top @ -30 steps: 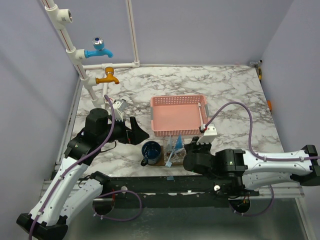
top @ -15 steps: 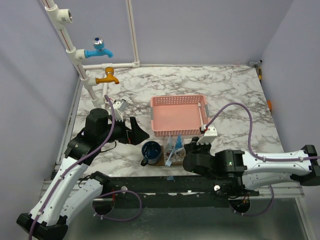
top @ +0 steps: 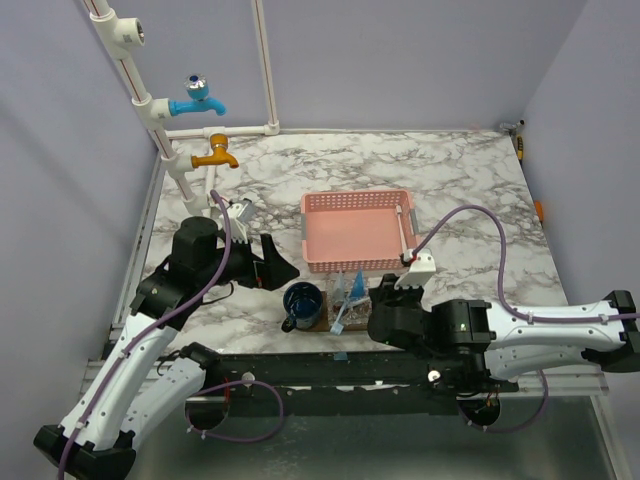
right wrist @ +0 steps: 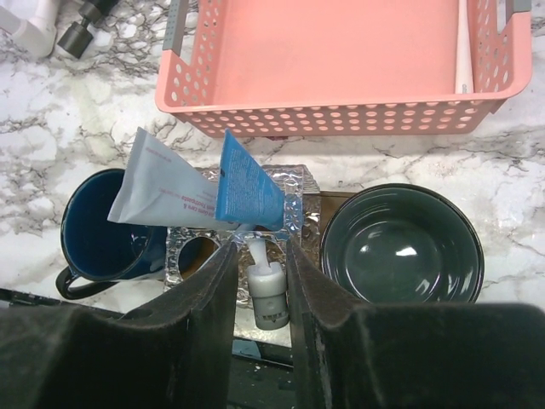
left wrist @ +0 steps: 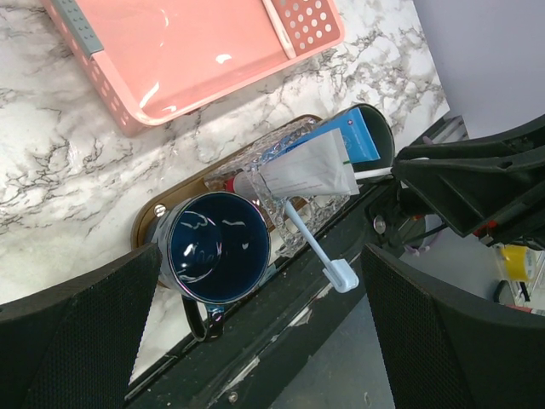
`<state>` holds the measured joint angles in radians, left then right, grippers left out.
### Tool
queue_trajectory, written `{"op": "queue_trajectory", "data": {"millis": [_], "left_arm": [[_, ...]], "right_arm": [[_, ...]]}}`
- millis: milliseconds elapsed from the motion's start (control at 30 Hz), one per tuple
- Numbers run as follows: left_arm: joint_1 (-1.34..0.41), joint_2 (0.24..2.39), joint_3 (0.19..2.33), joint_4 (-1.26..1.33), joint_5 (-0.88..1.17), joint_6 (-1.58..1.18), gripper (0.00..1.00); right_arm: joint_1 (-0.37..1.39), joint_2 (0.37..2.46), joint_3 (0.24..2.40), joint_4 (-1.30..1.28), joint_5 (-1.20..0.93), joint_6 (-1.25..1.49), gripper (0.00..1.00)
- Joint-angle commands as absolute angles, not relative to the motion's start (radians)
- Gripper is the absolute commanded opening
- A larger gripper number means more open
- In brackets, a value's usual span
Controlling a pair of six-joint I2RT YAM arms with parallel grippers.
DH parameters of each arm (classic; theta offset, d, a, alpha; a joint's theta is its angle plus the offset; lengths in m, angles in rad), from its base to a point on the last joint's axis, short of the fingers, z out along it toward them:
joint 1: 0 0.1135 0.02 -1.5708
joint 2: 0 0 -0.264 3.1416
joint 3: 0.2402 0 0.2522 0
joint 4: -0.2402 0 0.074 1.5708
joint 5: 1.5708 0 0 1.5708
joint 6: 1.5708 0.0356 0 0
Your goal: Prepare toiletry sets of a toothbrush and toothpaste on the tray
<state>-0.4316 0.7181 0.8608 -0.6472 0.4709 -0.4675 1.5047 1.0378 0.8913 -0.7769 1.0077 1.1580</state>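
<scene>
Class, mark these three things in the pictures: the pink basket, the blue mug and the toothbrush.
pink basket (right wrist: 341,118), right wrist view, on its perforated near wall.
blue mug (left wrist: 217,251), left wrist view, on its glossy inside.
toothbrush (left wrist: 306,234), left wrist view, on its white handle.

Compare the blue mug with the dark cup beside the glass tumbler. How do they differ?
Colour: the blue mug is deep blue; the dark cup is greenish-black.
Handle: the blue mug has a loop handle; the dark cup shows none.
Place: in the right wrist view the blue mug stands left of the glass tumbler, the dark cup right of it.
Both stand upright and empty.
</scene>
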Motion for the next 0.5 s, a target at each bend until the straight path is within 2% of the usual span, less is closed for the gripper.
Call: {"op": "queue_trajectory", "data": {"millis": [0,467], "left_arm": [[-0.425,0.72,0.841,-0.62,0.497,-0.474,0.99],[-0.425,0.721,0.839,-0.615,0.502,-0.476,0.99]], "right_arm": [[1.51,1.008,0.878,-0.764,1.034,1.16,0.33],[1.511,0.992,0.892,-0.798,1.047,1.156,0.34]]}}
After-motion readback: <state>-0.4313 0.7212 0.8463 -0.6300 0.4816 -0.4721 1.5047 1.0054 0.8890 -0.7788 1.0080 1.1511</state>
